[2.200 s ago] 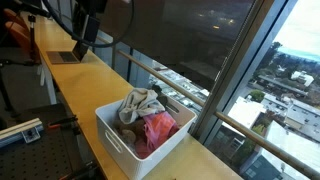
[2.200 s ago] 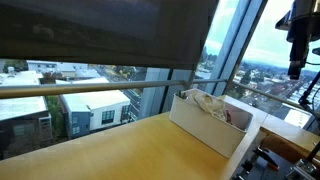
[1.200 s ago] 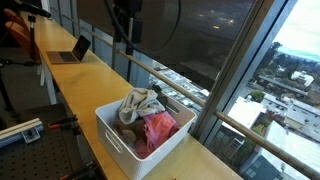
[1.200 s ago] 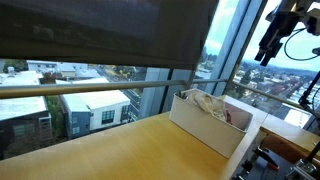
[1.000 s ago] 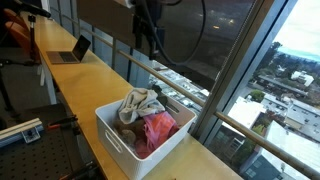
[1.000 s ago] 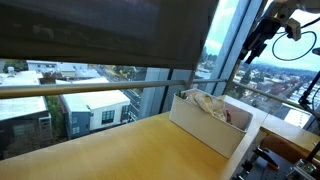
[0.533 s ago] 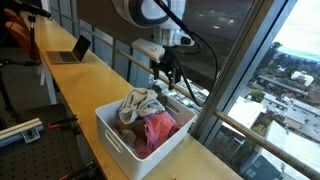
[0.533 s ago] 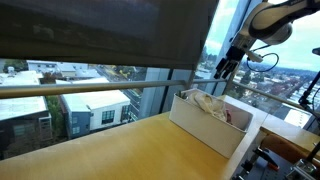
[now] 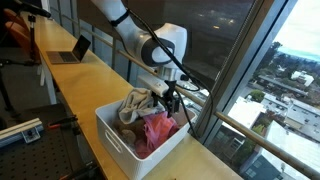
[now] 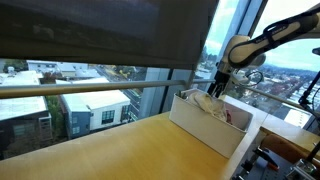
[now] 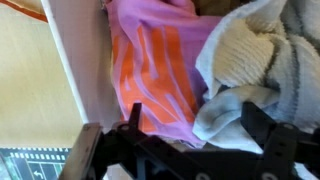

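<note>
the bin [image 9: 113, 138] sits on the counter [image 9: 70, 88] near its end, just beside the rail [image 9: 235, 122], and a laptop [image 9: 70, 52] stands well apart from it, farther along the counter. clothes [image 9: 145, 118] lie heaped in the bin, with the gripper [image 9: 170, 100] just above the heap on its rail side. in the wrist view a cloth [image 11: 150, 70] lies against the bin wall, with a towel [image 11: 250, 60] touching its other side.

Both exterior views face the gripper [image 9: 168, 100] from opposite sides, at middle distance; the wrist view (very close) looks below it into the shared bin [image 11: 85, 70].
</note>
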You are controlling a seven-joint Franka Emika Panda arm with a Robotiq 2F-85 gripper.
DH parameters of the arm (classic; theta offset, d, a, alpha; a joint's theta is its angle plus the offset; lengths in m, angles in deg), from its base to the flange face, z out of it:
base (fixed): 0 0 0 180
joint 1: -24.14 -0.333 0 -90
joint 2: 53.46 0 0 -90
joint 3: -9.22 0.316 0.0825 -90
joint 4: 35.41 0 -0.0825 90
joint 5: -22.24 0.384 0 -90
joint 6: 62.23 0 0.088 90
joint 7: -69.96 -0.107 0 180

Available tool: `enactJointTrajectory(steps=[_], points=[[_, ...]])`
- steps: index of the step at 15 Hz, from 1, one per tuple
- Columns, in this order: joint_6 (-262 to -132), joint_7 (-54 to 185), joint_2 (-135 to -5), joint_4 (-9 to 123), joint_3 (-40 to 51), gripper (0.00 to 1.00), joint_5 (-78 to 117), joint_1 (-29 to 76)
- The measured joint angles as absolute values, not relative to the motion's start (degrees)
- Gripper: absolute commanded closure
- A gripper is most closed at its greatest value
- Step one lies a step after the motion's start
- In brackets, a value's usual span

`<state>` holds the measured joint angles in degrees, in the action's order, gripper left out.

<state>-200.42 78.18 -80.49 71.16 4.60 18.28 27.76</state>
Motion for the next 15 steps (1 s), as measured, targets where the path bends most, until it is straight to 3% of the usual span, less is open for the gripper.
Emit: enactJointTrajectory(steps=[6, 7, 9, 15], points=[[-198.2, 78.1, -91.1, 63.6, 4.6, 0.0, 18.3, 29.6], [-196.8, 78.0, -92.4, 62.3, 4.6, 0.25, 18.3, 29.7], [-193.9, 77.6, -94.2, 60.3, 4.6, 0.34, 18.3, 29.6], [-190.5, 75.4, -94.6, 58.8, 4.7, 0.8, 18.3, 29.1]])
